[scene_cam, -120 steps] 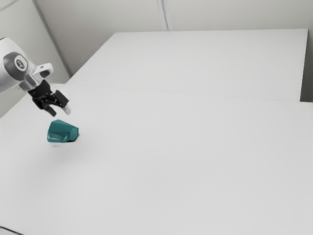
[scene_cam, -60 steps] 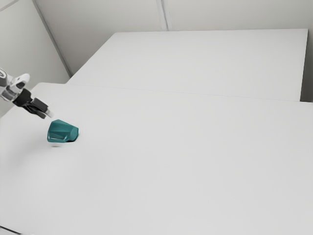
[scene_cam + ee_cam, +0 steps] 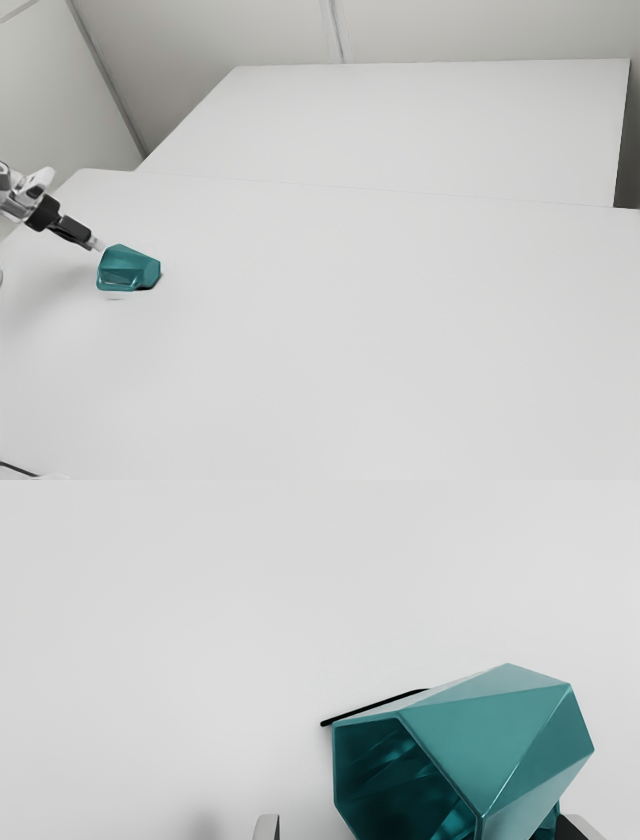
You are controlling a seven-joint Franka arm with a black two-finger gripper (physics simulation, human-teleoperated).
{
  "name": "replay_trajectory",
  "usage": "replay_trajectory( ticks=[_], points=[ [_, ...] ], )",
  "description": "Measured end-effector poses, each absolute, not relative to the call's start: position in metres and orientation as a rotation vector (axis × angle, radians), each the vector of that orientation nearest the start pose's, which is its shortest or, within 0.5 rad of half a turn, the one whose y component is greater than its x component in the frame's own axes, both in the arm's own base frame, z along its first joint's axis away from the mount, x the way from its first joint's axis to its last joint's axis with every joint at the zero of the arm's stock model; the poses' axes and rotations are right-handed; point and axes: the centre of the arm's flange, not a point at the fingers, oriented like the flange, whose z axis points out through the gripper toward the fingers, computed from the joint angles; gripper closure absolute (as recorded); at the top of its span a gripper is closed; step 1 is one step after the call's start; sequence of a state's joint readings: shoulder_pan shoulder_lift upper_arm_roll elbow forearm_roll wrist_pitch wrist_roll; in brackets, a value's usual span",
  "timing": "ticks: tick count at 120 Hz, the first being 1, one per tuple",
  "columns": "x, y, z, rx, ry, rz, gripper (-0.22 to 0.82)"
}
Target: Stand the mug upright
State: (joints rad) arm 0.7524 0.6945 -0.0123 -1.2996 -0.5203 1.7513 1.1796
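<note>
- The white table (image 3: 350, 330) is seen spread beneath.
- The gripper (image 3: 97, 244) is held beside the mug, its fingers spread wide.
- The teal mug (image 3: 128, 268) is laid on its side, toward the exterior view's left.

One camera well back, one close in

The exterior view looks from the arm's side, well back and high, slanting down across the broad white desk (image 3: 350, 330) toward a pale grey wall (image 3: 470, 30). The wrist view looks from the hand, just behind the black, pale-tipped fingers (image 3: 75, 231), down at the desk from close by, facing the open mouth of the faceted teal mug (image 3: 128, 268). Both views share the mug and the desk around it.
</note>
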Motion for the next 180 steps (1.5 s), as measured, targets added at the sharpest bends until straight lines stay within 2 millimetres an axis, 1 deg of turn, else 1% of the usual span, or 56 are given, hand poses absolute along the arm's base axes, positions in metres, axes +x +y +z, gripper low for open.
replay_trajectory(
  ticks=[38,61,76,96,120,135,145,160,180],
  points=[
    [0.553,0.439,0.314,-3.645,0.503,-0.519,0.0],
    [0.548,0.437,0.312,-3.704,0.48,-0.508,0.0],
    [0.544,0.433,0.306,-3.756,0.465,-0.497,0.03],
    [0.546,0.423,0.297,-3.804,0.466,-0.492,0.08],
    [0.549,0.419,0.296,-3.828,0.461,-0.5,0.25],
    [0.548,0.418,0.297,-3.838,0.457,-0.504,0.39],
    [0.548,0.417,0.297,-3.843,0.455,-0.503,0.47],
    [0.547,0.417,0.299,-3.85,0.456,-0.5,0.53],
    [0.546,0.415,0.303,-3.864,0.47,-0.488,0.57]
  ],
)
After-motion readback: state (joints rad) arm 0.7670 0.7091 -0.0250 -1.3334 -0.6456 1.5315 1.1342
